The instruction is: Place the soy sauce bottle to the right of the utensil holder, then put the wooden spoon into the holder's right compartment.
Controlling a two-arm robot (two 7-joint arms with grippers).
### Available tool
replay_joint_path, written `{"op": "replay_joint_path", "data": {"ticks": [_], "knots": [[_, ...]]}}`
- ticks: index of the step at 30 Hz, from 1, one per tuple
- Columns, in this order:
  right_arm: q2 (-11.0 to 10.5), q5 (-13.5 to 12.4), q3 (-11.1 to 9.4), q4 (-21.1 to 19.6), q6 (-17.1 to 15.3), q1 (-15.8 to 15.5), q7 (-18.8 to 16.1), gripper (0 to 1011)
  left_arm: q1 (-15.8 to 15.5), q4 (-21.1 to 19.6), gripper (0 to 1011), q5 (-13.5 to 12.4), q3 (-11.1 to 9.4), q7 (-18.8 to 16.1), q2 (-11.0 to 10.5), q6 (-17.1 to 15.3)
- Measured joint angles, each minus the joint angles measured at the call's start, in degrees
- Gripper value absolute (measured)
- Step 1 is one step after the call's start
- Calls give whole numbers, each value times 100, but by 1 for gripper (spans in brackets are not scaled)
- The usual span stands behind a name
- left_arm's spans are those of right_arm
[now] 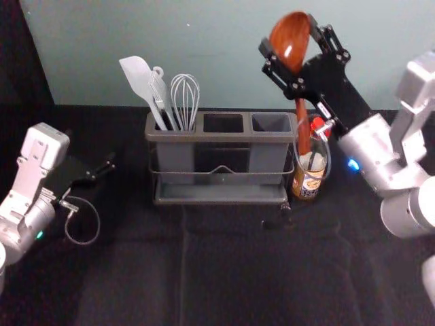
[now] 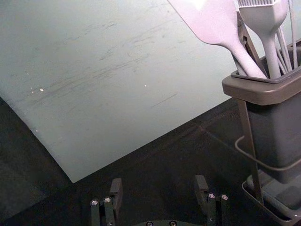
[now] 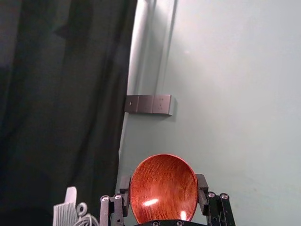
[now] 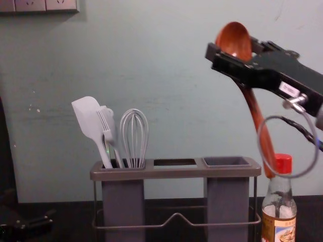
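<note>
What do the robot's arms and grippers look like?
Left arm and right arm: silvery white, rounded joints. Left gripper and right gripper: black, two-fingered, silver screws; white label on right one. Grey cable loops at both wrists. Green light left, blue light right.

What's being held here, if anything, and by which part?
The wooden spoon, by the sides of its bowl, in the raised right gripper; the left gripper is empty.

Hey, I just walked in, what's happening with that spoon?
The robot's right gripper holds the wooden spoon by its bowl, handle hanging down, with the spoon not yet in the right compartment. The soy sauce bottle stands to the right of the utensil holder. The left gripper waits open on the holder's left.
</note>
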State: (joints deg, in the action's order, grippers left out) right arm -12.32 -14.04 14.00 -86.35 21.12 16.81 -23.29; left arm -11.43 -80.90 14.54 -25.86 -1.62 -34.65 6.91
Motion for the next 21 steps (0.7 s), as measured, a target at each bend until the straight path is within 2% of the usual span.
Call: {"op": "replay_joint_path", "data": {"ticks": [8,14,21], "knots": [[125,8,175,627,142,627,-118,839,0,0,1005,0,0,0,0,0],[286,146,267,1245,567,1080,-143,839,0,0,1005,0,0,0,0,0],[441,213,295,1774,1016,1372,-190,838,0,0,1005,1,0,0,0,0]]}}
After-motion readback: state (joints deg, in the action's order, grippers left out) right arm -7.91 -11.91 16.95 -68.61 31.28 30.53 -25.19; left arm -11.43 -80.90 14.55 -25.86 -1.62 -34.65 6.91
